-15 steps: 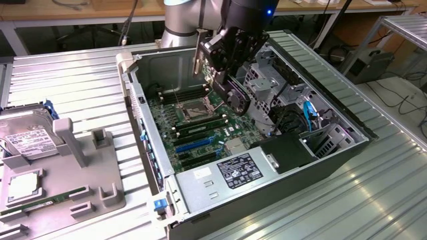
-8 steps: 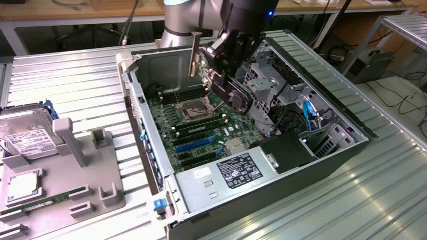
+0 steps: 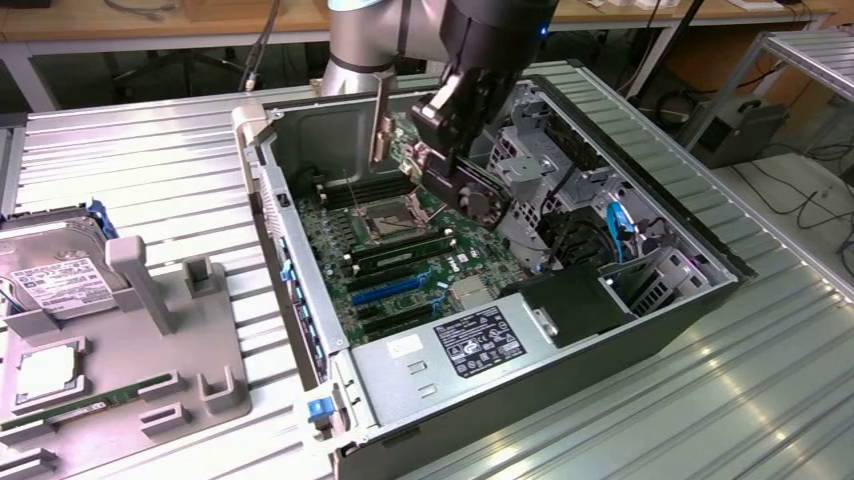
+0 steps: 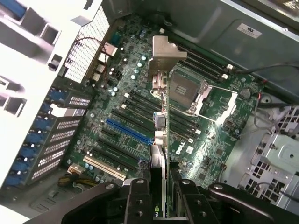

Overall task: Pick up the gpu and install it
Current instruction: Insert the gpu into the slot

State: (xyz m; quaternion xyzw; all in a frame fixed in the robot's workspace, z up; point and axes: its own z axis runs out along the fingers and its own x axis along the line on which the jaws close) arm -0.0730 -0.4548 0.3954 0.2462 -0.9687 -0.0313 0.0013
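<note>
1. The gripper (image 4: 162, 198) pinches the gpu (image 4: 160, 121); the gpu hangs on its edge above the green board (image 4: 224, 107), in no slot.
2. Its silver end (image 4: 167, 53) faces the case wall (image 4: 86, 42); the blue slot (image 4: 128, 130) lies just beside.

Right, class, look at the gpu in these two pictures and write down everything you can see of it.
The gpu shows edge-on as a thin flat card. A silver metal bracket, bent over at its tip, sits at the end away from the gripper, with silver connectors behind it. The gripper clamps the card from both sides and holds it on edge above the green motherboard in the open computer case. It appears clear of the slots.
</note>
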